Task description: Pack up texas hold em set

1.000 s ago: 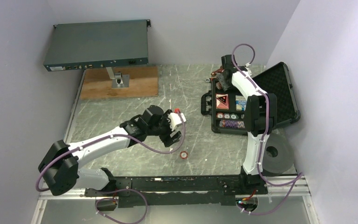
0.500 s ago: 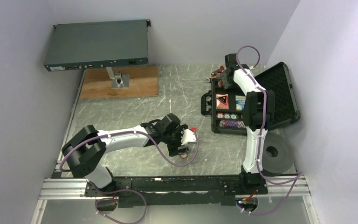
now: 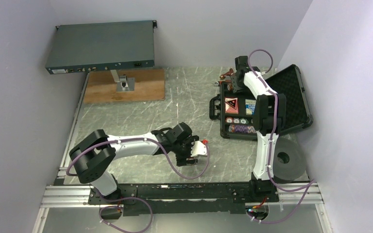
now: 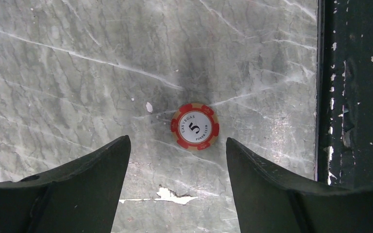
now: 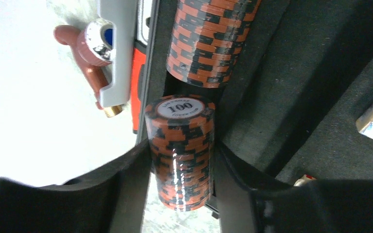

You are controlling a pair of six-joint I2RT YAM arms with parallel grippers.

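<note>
Left wrist: fingers apart above chip

Counting one red chip left of the briefcase, two chip stacks at its edge, one triangle inside.

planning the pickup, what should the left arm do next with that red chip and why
Probably ease the left gripper forward and down until its open jaws straddle the red 5 chip, then close. The chip lies flat on the table just ahead of the jaws, roughly centred between them, not yet gripped.
</note>
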